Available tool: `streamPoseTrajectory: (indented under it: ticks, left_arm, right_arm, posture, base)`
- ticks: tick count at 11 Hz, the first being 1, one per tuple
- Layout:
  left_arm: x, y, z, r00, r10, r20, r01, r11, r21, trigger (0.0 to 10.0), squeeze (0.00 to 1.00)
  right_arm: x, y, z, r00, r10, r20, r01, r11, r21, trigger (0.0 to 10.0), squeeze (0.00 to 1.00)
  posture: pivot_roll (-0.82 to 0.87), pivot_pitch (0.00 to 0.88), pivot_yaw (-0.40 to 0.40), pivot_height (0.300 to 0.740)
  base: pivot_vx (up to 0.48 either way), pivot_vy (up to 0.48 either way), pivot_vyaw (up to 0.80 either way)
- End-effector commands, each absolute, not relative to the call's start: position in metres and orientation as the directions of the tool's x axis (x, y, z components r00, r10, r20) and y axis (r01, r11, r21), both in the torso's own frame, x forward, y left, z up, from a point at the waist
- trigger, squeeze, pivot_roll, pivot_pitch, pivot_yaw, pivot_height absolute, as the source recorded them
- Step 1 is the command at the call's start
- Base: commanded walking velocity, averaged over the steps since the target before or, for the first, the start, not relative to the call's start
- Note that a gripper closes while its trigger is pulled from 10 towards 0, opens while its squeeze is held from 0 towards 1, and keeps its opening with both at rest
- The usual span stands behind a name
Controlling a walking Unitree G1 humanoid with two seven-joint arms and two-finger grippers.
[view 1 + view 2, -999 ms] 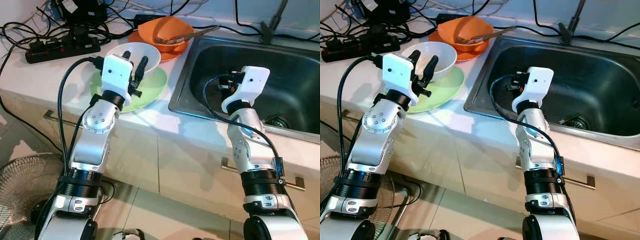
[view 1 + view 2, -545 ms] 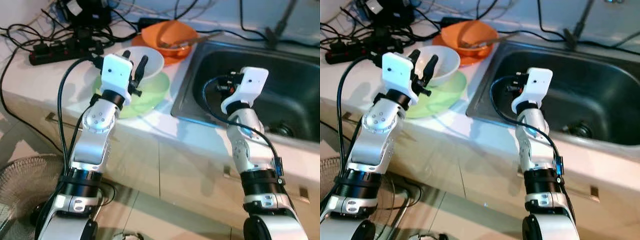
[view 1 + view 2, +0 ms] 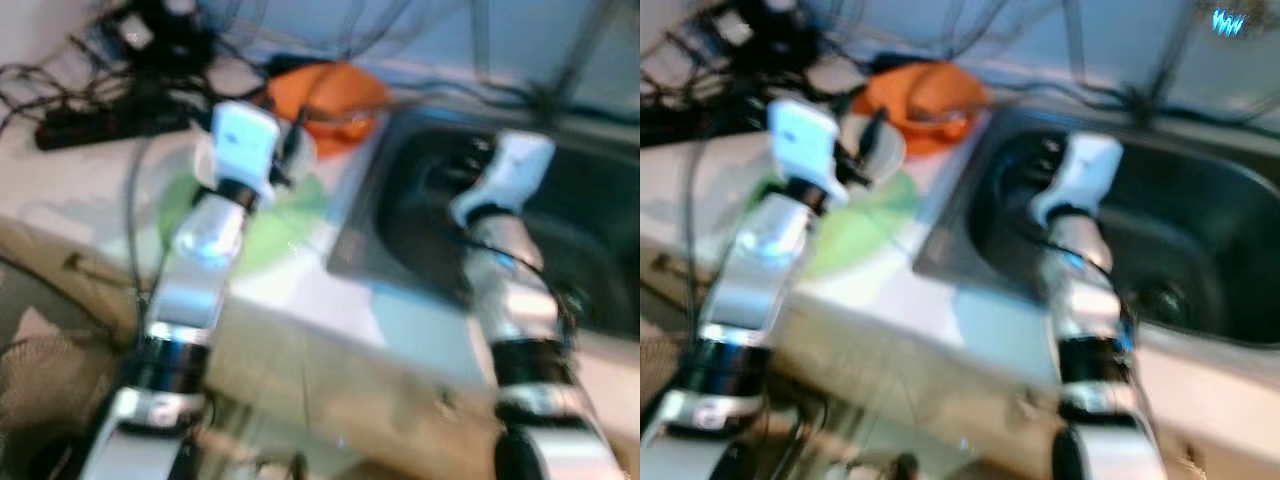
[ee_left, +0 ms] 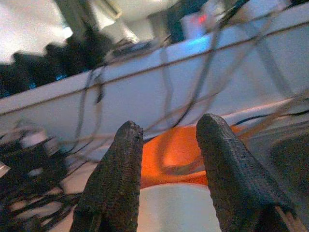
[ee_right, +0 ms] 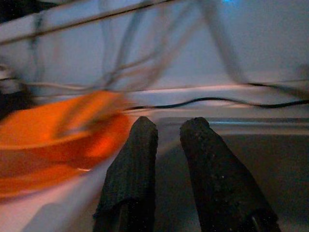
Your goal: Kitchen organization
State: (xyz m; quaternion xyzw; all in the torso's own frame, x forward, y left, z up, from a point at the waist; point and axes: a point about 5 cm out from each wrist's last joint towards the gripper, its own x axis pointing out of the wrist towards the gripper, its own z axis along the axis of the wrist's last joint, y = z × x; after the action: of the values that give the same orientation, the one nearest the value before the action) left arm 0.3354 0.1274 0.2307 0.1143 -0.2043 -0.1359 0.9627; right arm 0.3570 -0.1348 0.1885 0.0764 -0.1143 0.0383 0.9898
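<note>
Orange round plastic bowl [image 4: 174, 154] sits beyond the white bowl [image 4: 178, 212]; left gripper [image 4: 166, 145] spread, right gripper [image 5: 169, 140] slightly parted.

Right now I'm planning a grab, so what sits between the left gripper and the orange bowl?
In the left wrist view, the white bowl's rim lies below the left gripper, with the orange bowl just beyond it.

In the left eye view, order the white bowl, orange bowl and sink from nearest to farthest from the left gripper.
1. White bowl: right at the left gripper, on the green plate.
2. Orange bowl: just behind, toward the wall.
3. Sink: off to the right, where the right gripper hangs.
</note>
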Motion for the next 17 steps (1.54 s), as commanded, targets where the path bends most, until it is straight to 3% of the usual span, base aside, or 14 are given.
streamPoseTrajectory:
  ticks: [1,11,17]
  left_arm:
    - [0.334,0.121,0.233,0.865,-0.336,0.373,0.247,0.931,0.267,10.0,0.00]
    - [0.334,0.120,0.233,0.865,-0.345,0.364,0.258,0.928,0.267,10.0,0.00]
    - [0.337,0.133,0.234,0.880,-0.301,0.368,0.209,0.940,0.268,10.0,0.00]
  right_arm:
    - [0.357,-0.143,0.190,0.970,0.044,0.239,-0.078,0.988,0.136,10.0,0.00]
    - [0.357,-0.141,0.188,0.972,0.054,0.228,-0.088,0.986,0.141,10.0,0.00]
    - [0.356,-0.138,0.188,0.970,0.080,0.229,-0.109,0.987,0.117,10.0,0.00]
  posture:
    - [0.08,0.099,0.023,0.740]
    - [0.08,0.100,0.021,0.740]
    - [0.08,0.092,0.017,0.740]
  base:
    - [0.000,0.000,0.00]
    - [0.000,0.000,0.00]
    - [0.000,0.000,0.00]
